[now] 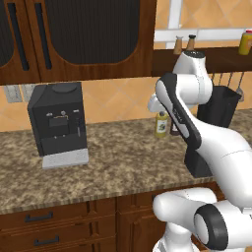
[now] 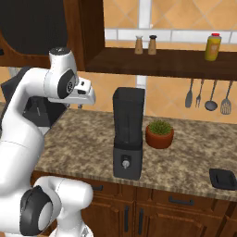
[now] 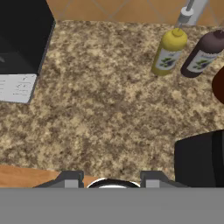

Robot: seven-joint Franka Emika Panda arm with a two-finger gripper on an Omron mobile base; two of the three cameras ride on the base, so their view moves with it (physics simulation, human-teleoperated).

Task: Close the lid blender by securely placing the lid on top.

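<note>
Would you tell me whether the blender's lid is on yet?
Off: the blender jar's top is open, and the lid lies apart on the counter.

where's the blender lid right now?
The flat black square lid lies on the speckled granite counter at the far right of the right base view, near the front edge, right of the tall black blender and potted plant.

Kitchen, granite counter (image 1: pixel 113 157), wooden cabinets (image 1: pixel 74 39), coffee machine (image 1: pixel 56 120)

A coffee machine (image 1: pixel 58 123) is standing toward the desk's (image 1: pixel 108 167) left, near its back edge. The blender (image 1: pixel 216 110) is sitting at the right, largely hidden behind the arm, beside a yellow bottle (image 1: pixel 161 124).
</note>
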